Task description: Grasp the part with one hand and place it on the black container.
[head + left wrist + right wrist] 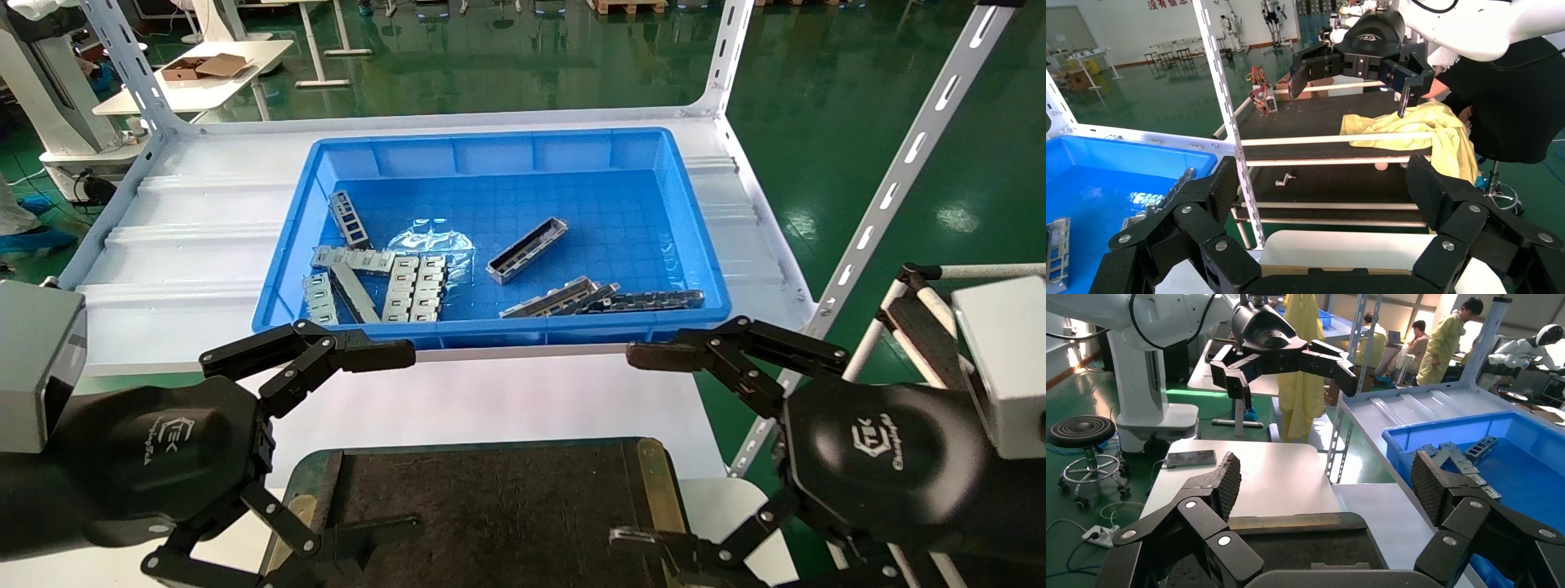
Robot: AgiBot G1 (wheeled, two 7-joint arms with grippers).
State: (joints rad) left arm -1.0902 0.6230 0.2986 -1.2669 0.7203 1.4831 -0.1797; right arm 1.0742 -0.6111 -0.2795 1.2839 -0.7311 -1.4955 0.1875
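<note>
The part (pixel 528 250), a silver-grey metal channel with cut-outs, lies tilted in the middle of the blue bin (pixel 490 333). The black container (pixel 490 506) lies at the near edge between both hands, and shows in the right wrist view (pixel 1303 545). My left gripper (pixel 386 441) is open and empty, at the container's left side below the bin's front wall. My right gripper (pixel 641 447) is open and empty at the container's right side. Each wrist view shows its own open jaws, left (pixel 1324 184) and right (pixel 1326 481), with nothing between them.
The bin also holds flat pale-grey plates (pixel 413 286), a second channel (pixel 549 296) and a dark slotted strip (pixel 654 300). Slotted shelf posts (pixel 891 188) stand at the rack's corners. A trolley with a yellow cloth (pixel 1413 131) stands to the right.
</note>
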